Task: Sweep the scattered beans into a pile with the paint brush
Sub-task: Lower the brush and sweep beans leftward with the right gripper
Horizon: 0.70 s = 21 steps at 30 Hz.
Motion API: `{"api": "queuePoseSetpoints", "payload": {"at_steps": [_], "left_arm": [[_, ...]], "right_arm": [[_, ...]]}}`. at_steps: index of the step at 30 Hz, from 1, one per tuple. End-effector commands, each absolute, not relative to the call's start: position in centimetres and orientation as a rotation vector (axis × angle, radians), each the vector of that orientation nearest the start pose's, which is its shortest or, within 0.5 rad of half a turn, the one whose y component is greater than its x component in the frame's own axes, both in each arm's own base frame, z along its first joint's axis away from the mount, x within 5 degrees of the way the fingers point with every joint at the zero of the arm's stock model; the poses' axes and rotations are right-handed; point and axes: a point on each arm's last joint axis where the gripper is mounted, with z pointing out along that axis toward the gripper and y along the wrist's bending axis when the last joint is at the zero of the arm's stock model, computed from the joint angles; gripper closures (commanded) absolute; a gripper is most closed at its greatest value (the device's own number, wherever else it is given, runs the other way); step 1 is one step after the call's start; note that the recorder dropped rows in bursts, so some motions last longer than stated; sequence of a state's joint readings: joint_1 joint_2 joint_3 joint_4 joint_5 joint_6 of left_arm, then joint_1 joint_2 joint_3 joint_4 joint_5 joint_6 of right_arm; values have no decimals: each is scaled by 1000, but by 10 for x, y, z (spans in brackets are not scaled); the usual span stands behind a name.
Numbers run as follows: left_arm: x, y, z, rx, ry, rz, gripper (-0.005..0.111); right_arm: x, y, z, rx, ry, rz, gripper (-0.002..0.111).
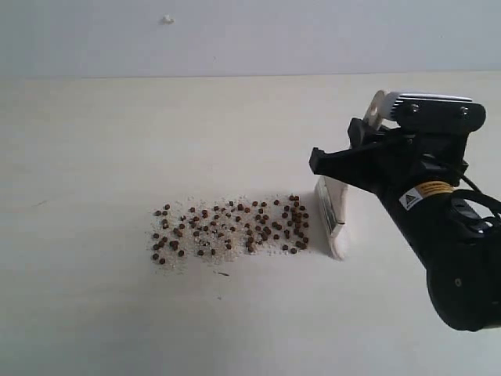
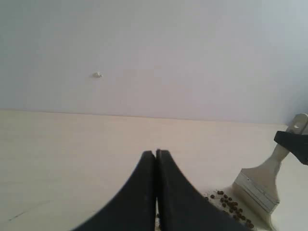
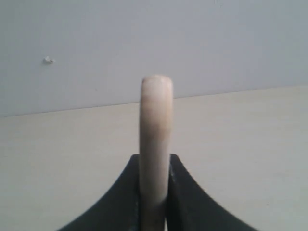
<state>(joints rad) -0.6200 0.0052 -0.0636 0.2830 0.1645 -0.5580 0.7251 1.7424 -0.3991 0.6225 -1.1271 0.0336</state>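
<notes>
The beans [image 1: 231, 227] lie in a loose reddish-brown band mixed with pale crumbs on the table's middle. The paint brush [image 1: 331, 210] stands tilted at the band's right end, its bristles touching the table beside the nearest beans. My right gripper [image 1: 362, 150] is shut on its cream handle [image 3: 155, 120], which rises between the black fingers [image 3: 180, 183]. My left gripper [image 2: 156, 152] is shut with nothing in it and is out of the exterior view. The left wrist view shows the brush [image 2: 260, 187] and some beans [image 2: 232, 207] off to one side.
The pale wooden table [image 1: 94, 157] meets a light wall at the back, which bears a small white mark [image 1: 167, 19]. The right arm's black body [image 1: 454, 258] fills the right side of the exterior view.
</notes>
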Motion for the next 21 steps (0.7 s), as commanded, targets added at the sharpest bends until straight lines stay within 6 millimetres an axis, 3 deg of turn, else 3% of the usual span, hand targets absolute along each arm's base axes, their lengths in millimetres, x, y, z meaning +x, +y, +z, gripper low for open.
{"api": "queuePoseSetpoints", "payload": {"at_steps": [1,21], "left_arm": [[46,-28,219,239,1596,-663,107],[46,-28,219,239,1596,-663,107]], "right_arm": [[231,143,143,65,1786,326,108],[233,148,145,135,1784,428,108]]}}
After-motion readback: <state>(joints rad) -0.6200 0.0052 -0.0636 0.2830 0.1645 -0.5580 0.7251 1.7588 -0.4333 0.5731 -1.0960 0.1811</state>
